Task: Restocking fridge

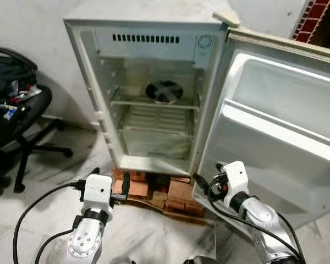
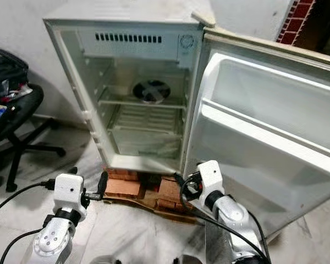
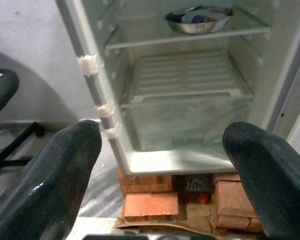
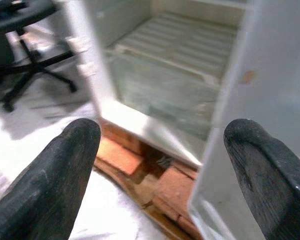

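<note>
The fridge (image 1: 154,93) stands in front of me on bricks (image 1: 179,195), its door (image 1: 280,126) swung wide on my right with bare door shelves. Inside, a metal bowl (image 3: 197,19) already sits on the upper glass shelf (image 1: 154,103) — the slatted shelf and crisper drawer (image 3: 187,122) below look empty. My left gripper (image 3: 162,165) hovers low before the opening, fingers spread wide, holding nothing. My right gripper (image 4: 160,165) hangs near the door's lower edge — also spread, also empty. My read: door done, stocking barely begun, and I've nothing in hand to load.
</note>
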